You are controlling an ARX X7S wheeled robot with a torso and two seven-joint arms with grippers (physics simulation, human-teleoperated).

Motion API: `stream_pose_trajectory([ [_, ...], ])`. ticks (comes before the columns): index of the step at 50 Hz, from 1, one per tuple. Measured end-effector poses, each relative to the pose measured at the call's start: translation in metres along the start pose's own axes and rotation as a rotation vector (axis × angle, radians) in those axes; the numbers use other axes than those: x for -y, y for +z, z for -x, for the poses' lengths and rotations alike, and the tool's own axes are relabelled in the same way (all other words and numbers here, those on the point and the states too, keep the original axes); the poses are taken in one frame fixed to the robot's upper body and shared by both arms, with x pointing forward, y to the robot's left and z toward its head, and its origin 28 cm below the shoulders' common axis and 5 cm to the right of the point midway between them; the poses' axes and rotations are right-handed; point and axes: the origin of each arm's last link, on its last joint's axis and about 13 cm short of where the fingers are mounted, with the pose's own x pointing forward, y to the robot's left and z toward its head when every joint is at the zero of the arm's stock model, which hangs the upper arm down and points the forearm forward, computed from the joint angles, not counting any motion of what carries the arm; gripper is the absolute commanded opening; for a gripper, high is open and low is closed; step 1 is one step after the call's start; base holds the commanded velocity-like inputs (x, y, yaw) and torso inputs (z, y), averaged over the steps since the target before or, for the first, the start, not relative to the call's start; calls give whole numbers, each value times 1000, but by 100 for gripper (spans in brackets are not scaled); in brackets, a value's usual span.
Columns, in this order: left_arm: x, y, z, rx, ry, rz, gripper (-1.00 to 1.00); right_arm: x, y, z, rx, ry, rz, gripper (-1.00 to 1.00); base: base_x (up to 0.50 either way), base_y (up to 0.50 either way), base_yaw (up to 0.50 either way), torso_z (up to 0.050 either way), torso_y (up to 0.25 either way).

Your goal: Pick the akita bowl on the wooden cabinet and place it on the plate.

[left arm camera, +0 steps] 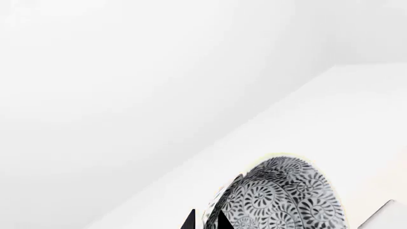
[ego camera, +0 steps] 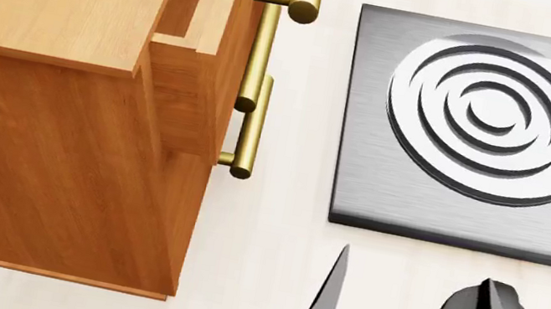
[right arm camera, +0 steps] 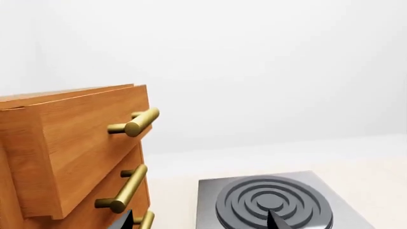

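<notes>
The akita bowl (left arm camera: 289, 195), white with a dense dark blue-grey swirl pattern, shows only in the left wrist view, tilted against a plain white background. My left gripper (left arm camera: 205, 222) is shut on its rim, one black fingertip (left arm camera: 189, 220) outside the wall and the other inside. The wooden cabinet (ego camera: 50, 81) (right arm camera: 70, 143) fills the left of the head view, and its top shows no bowl. My right gripper (ego camera: 418, 266) (right arm camera: 200, 215) hangs open in front of the cabinet and the stove, holding nothing. The plate is out of view.
A grey square stove (ego camera: 489, 133) (right arm camera: 273, 202) with raised rings lies to the right of the cabinet. Brass bar handles (ego camera: 254, 117) (right arm camera: 133, 124) stick out from the cabinet's drawers toward it. A strip of pale tabletop (ego camera: 274, 231) runs between them.
</notes>
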Motion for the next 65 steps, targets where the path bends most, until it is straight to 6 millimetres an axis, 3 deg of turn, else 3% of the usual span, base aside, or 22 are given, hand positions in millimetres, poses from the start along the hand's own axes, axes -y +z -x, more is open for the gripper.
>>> stream_pose_trajectory([
  [20, 39, 7, 11, 47, -50, 89, -100, 0, 5, 1, 15, 2, -3, 100, 0, 0, 0, 0, 0],
  [65, 91, -23, 19, 11, -246, 118, -100, 1, 8, 1, 27, -2, -2, 100, 0, 0, 0, 0, 0],
])
